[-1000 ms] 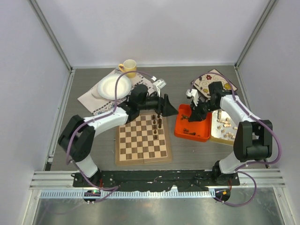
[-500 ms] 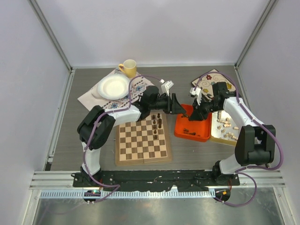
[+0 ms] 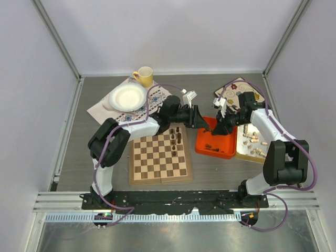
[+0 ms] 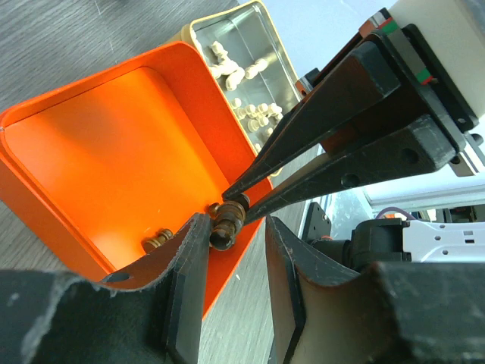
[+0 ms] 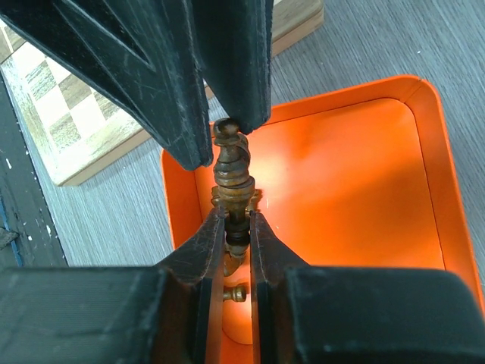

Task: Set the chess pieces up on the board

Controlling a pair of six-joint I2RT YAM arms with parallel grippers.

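The left gripper (image 4: 235, 224) has edged further over the orange tray (image 4: 98, 167), right of centre in the overhead view. Its jaws are narrowing yet still spread around a dark chess piece (image 5: 231, 171) that the right gripper (image 5: 234, 224) pinches above the tray. A handover, seemingly: left must clamp before right releases.

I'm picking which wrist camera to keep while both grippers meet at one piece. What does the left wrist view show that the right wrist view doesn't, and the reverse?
Only the left wrist view: the cream tin of pale pieces beyond the orange tray.
Only the right wrist view: a corner of the chessboard beside the tray.
Both: the right gripper pinching a dark chess piece above the tray, the fingers of the left gripper either side of its free end, not yet clamped, and a loose dark piece lying in the tray.
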